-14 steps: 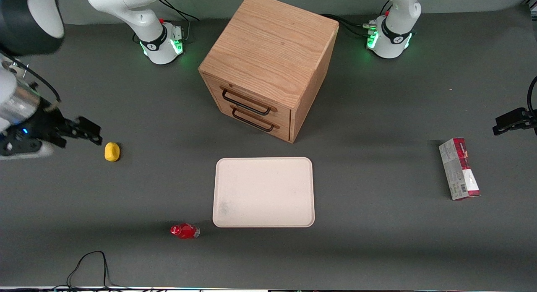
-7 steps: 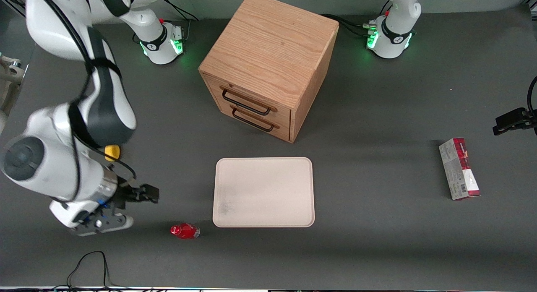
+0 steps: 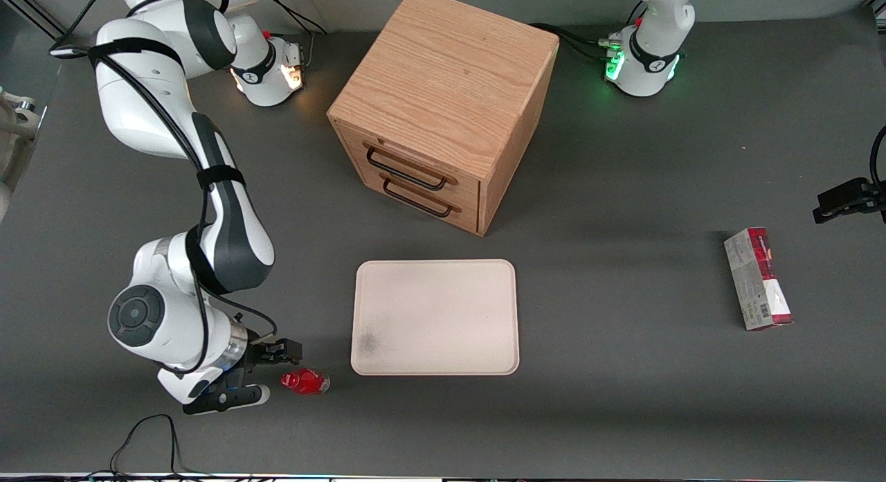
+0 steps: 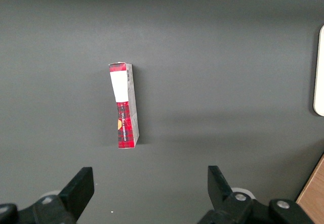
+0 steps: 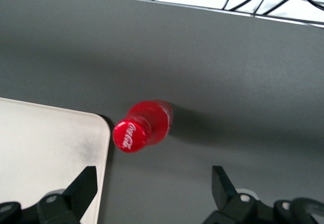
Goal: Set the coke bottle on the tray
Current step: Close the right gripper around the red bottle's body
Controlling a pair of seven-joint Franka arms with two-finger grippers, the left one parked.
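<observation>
1. On the dark table in the front view, the coke bottle (image 3: 305, 381) stands upright just beside the near corner of the tray (image 3: 435, 317) toward the working arm's end, not touching it. The tray's pale surface holds nothing but a faint grey smudge. The gripper (image 3: 271, 371) hovers well above the table just beside the bottle, on the side away from the tray, with its fingers spread apart and holding nothing. Farther from the camera than the tray stands the wooden drawer cabinet (image 3: 443, 108), both drawers closed. A red-and-grey carton (image 3: 757, 278) lies toward the parked arm's end of the table.

2. Seen from the right wrist, the bottle's red cap (image 5: 130, 136) faces the camera. The bottle (image 5: 144, 125) rests on the bare table next to the tray's rounded corner (image 5: 96, 128), outside the rim. Both fingers (image 5: 81, 188) stand wide apart, short of the bottle.

3. Under the left wrist, the carton (image 4: 124, 105) lies flat on the table, with a sliver of the tray's edge (image 4: 319, 72) well apart from it.
</observation>
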